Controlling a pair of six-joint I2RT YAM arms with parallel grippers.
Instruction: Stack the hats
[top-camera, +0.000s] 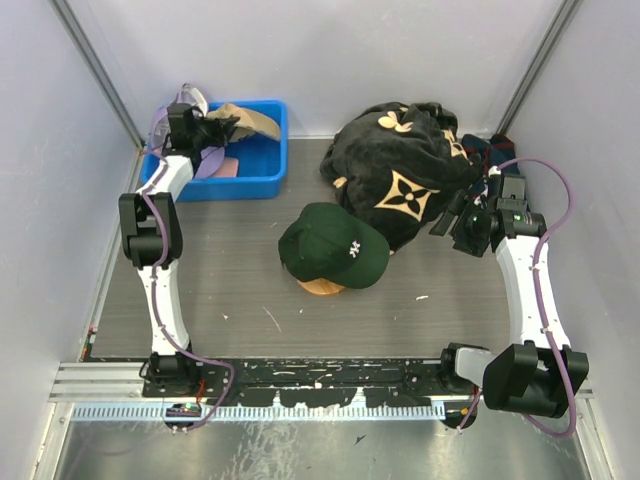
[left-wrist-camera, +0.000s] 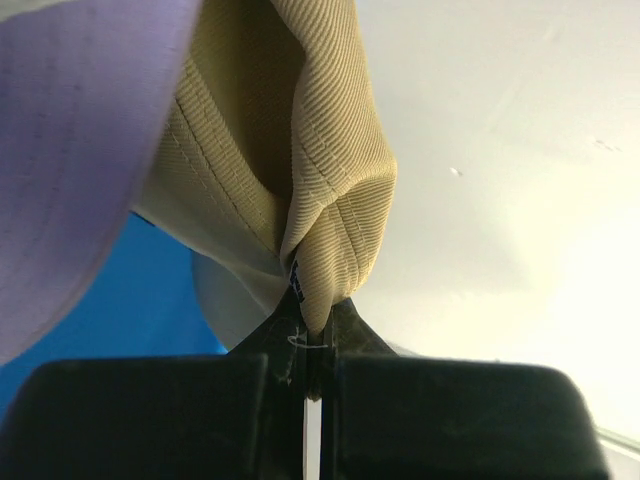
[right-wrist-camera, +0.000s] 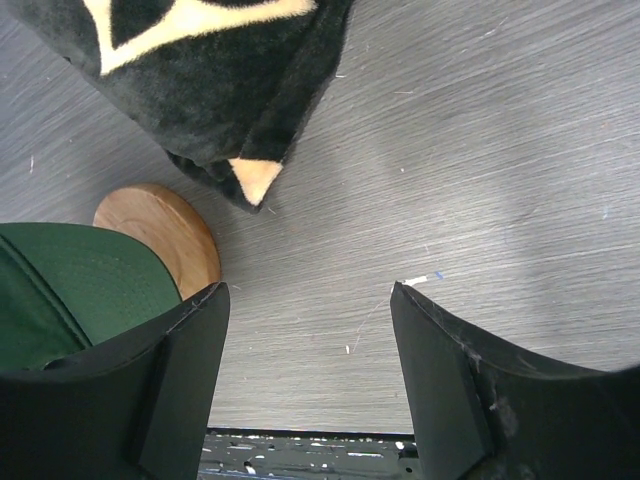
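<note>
Top view: left gripper (top-camera: 214, 124) is over the far-left blue bin (top-camera: 258, 180), clenched on the tan cap (top-camera: 248, 120), which is bunched up at the bin's far rim. Lavender cap (top-camera: 210, 162) and a bit of the pink cap (top-camera: 232, 167) lie in the bin under the arm. Green cap (top-camera: 333, 246) sits on the wood stand (top-camera: 322, 287) mid-table, brim apparently to the right. Black cloth (top-camera: 400, 170) is heaped just behind it. Right gripper (top-camera: 452, 222) hangs at the cloth's right edge, holding nothing. Left wrist view: both fingers are pressed together on a fold of tan cap (left-wrist-camera: 335, 190). It is pinched at the fabric edge and the rest of the cap is bunched up above the fingertips in the view. Lavender cap (left-wrist-camera: 80, 140) is on the left and the bin (left-wrist-camera: 120, 300) shows behind. Right wrist view: right gripper (right-wrist-camera: 308, 300) has its jaws spread over bare table (right-wrist-camera: 480, 150). Green cap (right-wrist-camera: 70, 280) and stand (right-wrist-camera: 165, 235) lie off its left finger, not between the jaws. A corner of the cloth (right-wrist-camera: 200, 80) is above. My call: the stack target, green cap on stand, lies near-right of the left gripper, well apart. I'd carry the tan cap that way and turn it brim to the right to match. The right arm is nearer the stand but empty. Risk: the edge pinch lets the cap flop or land crooked.
</note>
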